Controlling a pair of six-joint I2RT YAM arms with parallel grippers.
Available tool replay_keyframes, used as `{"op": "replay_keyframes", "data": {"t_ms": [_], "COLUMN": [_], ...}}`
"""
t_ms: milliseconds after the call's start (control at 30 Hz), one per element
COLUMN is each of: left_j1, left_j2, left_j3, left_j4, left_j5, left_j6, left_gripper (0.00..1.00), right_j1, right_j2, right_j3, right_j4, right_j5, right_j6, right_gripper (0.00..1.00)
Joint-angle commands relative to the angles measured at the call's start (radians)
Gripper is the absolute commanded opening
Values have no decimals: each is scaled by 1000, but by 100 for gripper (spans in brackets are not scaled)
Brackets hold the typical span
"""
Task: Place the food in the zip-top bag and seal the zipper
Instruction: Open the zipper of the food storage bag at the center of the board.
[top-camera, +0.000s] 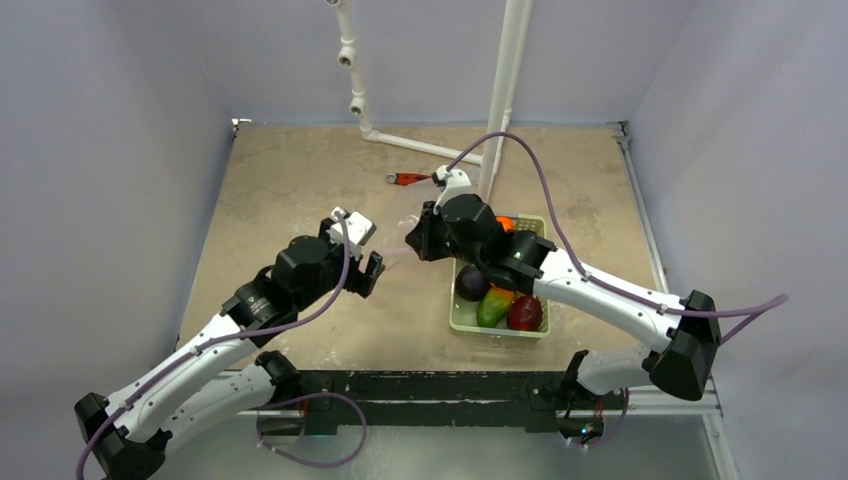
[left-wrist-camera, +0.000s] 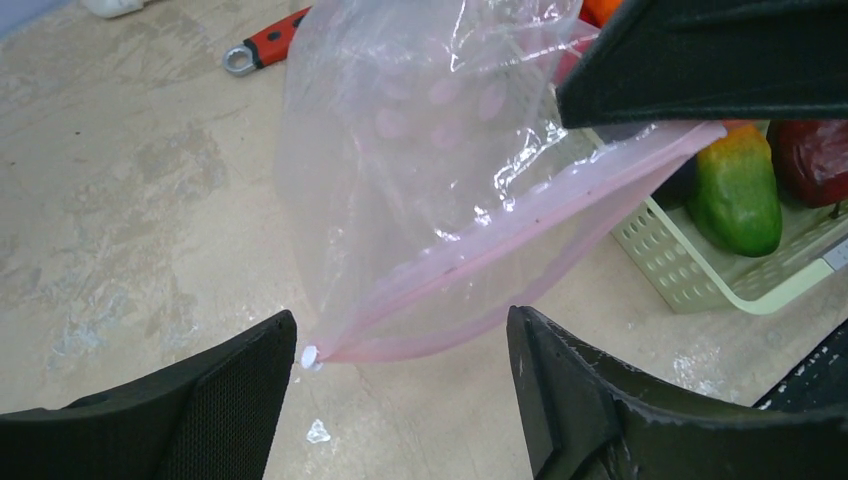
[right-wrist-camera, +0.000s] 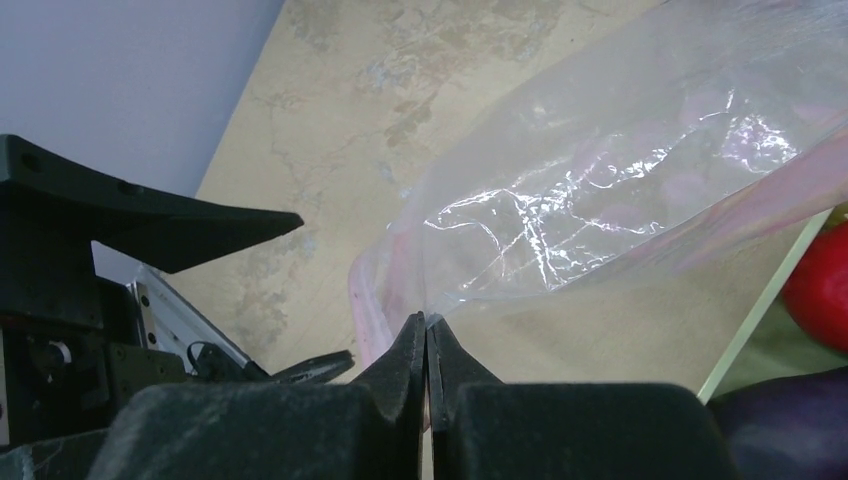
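The clear zip-top bag (left-wrist-camera: 430, 150) hangs above the table between the two arms. Its pale pink zipper (left-wrist-camera: 520, 240) runs slanting down to a small white slider (left-wrist-camera: 310, 357). My right gripper (right-wrist-camera: 427, 330) is shut on the bag's mouth edge and holds it up. My left gripper (left-wrist-camera: 400, 370) is open. The bag's lower corner with the slider hangs between its fingers, close to the left finger (left-wrist-camera: 230, 400), not pinched. The food lies in the green basket (top-camera: 495, 332): a purple piece (top-camera: 470, 283), a green-orange piece (left-wrist-camera: 740, 190) and a red piece (top-camera: 524, 313).
A red-handled wrench (top-camera: 408, 179) lies on the table behind the arms, near a white pipe frame (top-camera: 500, 90). The basket stands right of the bag, under the right arm. Grey walls close in the table on three sides.
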Motion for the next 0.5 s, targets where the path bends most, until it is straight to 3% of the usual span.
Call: {"op": "replay_keyframes", "data": {"t_ms": [0,333,467], "left_j1": [4,3,3], "left_j2": [16,55,44], "left_j3": [2,-9,-12], "left_j4": [81,100,95], "left_j5": [-38,-9,-23], "left_j6": [41,41,41], "left_gripper": [75,68,57], "right_j1": [-3,-3,-3], "right_j2": [-30,-40,-42], "right_j3": [37,30,23], "right_j4": [39,79,75], "right_j5": [-50,-115,-104], "right_j6": [-25,-20,-21], "right_gripper": [0,0,0]}}
